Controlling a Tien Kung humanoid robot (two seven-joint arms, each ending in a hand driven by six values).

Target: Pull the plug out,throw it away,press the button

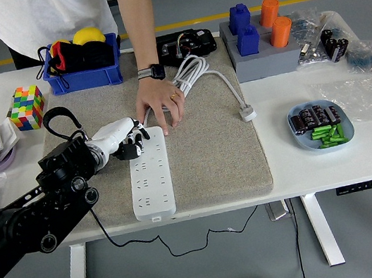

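- On the grey felt mat (210, 156), a long white plastic power strip (150, 175) lies flat, its long axis running near to far.
- The robot's left hand (123, 139), white-shelled with dark fingers, reaches in from the left; its curled fingers touch the strip's far left corner, holding a black plug.
- A person's hand (160, 107) presses the strip's far end.
- A white plug (246, 112) lies right of it, cable (192, 71) coiled beyond.
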